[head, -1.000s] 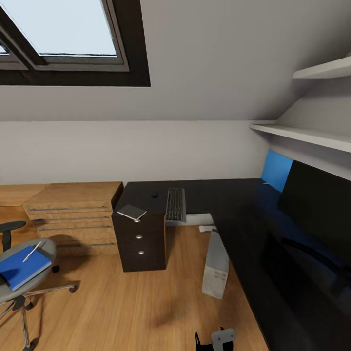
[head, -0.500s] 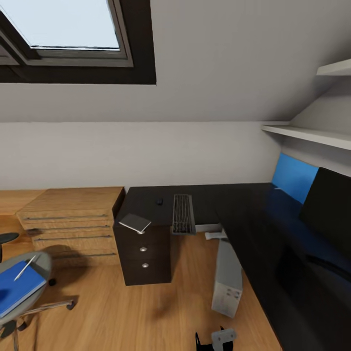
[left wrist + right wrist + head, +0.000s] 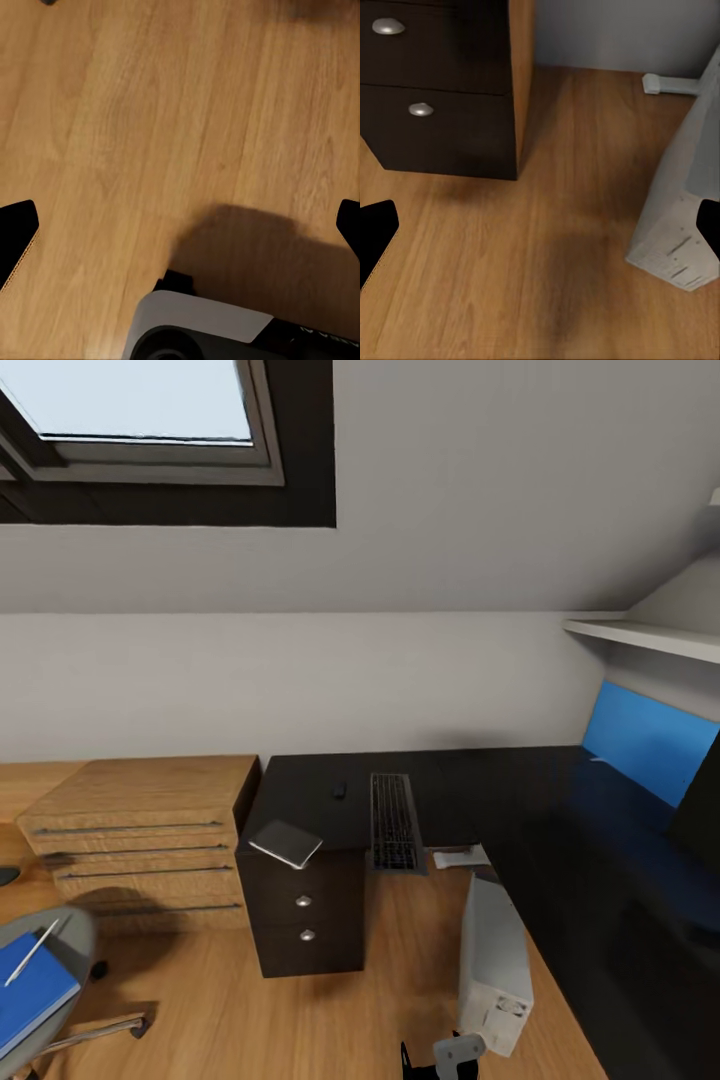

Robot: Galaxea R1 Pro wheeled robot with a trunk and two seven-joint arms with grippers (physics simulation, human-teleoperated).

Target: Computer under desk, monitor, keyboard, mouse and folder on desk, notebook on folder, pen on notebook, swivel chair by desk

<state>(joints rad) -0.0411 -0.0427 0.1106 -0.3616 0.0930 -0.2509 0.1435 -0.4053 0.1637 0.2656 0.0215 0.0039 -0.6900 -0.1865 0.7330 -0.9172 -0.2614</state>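
The black L-shaped desk carries the keyboard and the small black mouse to its left. A grey notebook lies on the dark drawer unit at the desk's end. The monitor shows at the right edge. The grey computer tower stands on the floor by the desk. At the lower left, the swivel chair holds the blue folder with the pen on it. My left gripper hangs open over bare floor. My right gripper is open, between the drawer unit and the tower.
A wooden dresser stands left of the drawer unit. A blue panel and a white shelf line the right wall. A skylight sits in the sloped ceiling. Wooden floor lies open between chair and desk.
The whole view has shifted: the camera has moved closer to the desk, so the chair slides toward the left edge and the tower looms larger. The things themselves have not moved.
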